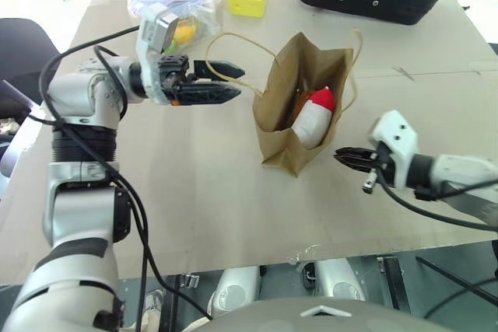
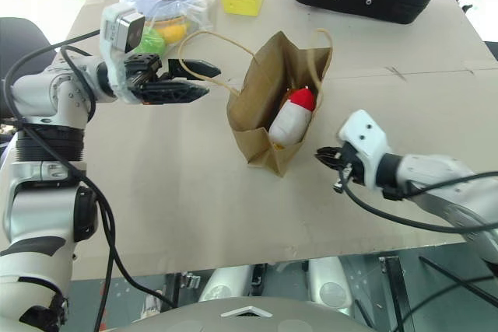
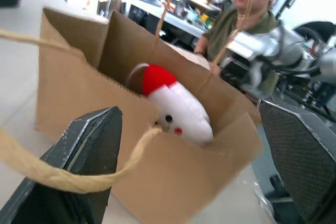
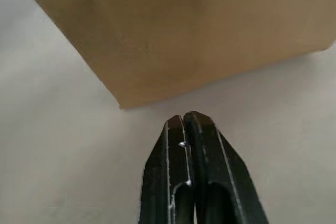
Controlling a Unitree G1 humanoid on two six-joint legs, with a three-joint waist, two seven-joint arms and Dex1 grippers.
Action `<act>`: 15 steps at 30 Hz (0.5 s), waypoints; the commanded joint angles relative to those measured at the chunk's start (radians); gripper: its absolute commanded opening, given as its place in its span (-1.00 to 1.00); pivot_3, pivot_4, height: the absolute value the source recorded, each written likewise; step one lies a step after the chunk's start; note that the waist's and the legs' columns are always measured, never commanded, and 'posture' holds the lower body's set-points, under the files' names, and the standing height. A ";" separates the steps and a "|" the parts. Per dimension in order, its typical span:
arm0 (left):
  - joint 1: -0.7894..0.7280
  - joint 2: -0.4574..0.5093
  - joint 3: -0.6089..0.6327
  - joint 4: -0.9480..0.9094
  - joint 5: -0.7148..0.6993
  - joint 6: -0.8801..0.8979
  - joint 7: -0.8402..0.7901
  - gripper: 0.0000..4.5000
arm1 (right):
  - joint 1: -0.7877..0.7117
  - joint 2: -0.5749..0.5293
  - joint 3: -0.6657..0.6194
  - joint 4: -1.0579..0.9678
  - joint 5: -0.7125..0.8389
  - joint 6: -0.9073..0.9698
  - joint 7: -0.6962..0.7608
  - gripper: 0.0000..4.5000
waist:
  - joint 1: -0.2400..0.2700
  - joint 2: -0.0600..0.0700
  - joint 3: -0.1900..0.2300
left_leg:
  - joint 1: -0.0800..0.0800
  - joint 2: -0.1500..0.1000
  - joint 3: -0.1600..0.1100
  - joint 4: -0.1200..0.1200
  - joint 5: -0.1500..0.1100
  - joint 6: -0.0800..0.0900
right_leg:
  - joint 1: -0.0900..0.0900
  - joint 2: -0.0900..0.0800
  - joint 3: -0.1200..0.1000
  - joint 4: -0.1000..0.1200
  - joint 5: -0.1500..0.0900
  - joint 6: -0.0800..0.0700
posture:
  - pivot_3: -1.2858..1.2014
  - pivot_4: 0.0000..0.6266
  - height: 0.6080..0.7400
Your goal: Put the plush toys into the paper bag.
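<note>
Chicken toy (image 1: 317,117) sits inside paper bag (image 1: 284,99); left pincer (image 1: 231,82) gapes; right pincer (image 1: 342,155) closed, empty.

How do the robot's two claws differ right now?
The left gripper has its jaws open, with the paper bag's string handle looped between them; the right gripper is shut and empty. The left hangs above the table; the right sits low by the bag's base. Both point toward the bag.

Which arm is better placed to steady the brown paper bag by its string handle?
Left. Its gripper hangs open with the string handle running between its fingers. The right gripper is shut, low beside the brown paper bag.
</note>
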 commanded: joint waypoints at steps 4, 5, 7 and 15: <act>0.035 0.127 -0.044 -0.093 -0.045 -0.004 -0.018 1.00 | -0.055 0.074 0.017 0.020 -0.101 -0.058 0.082 -0.98 | 0.006 0.000 0.000 | 0.000 0.000 -0.001 -0.001 0.000 0.000 | 0.000 -0.001 -0.001 -0.001 0.000 0.000 | 0.03 -0.52 1.00; 0.043 0.150 -0.048 -0.104 -0.061 0.006 -0.018 1.00 | -0.058 0.088 0.016 0.020 -0.104 -0.059 0.090 -0.98 | 0.004 0.000 0.000 | 0.000 0.000 -0.001 -0.001 0.000 0.000 | 0.000 -0.001 -0.001 -0.001 0.000 0.000 | 0.03 -0.52 1.00; 0.049 0.171 -0.047 -0.105 -0.067 0.003 -0.018 1.00 | -0.065 0.116 0.012 0.021 -0.115 -0.055 0.107 -0.98 | 0.005 0.000 0.000 | 0.000 0.000 -0.001 -0.001 0.000 0.000 | 0.000 -0.001 -0.001 0.000 0.000 0.000 | 0.03 -0.52 1.00; 0.057 0.190 -0.032 -0.105 0.015 -0.139 -0.007 1.00 | -0.086 0.167 0.015 0.046 -0.165 -0.048 0.174 -0.98 | 0.005 0.000 0.000 | 0.000 -0.001 -0.002 0.000 0.000 0.000 | 0.000 -0.001 -0.001 0.000 0.000 0.000 | 0.03 -0.52 1.00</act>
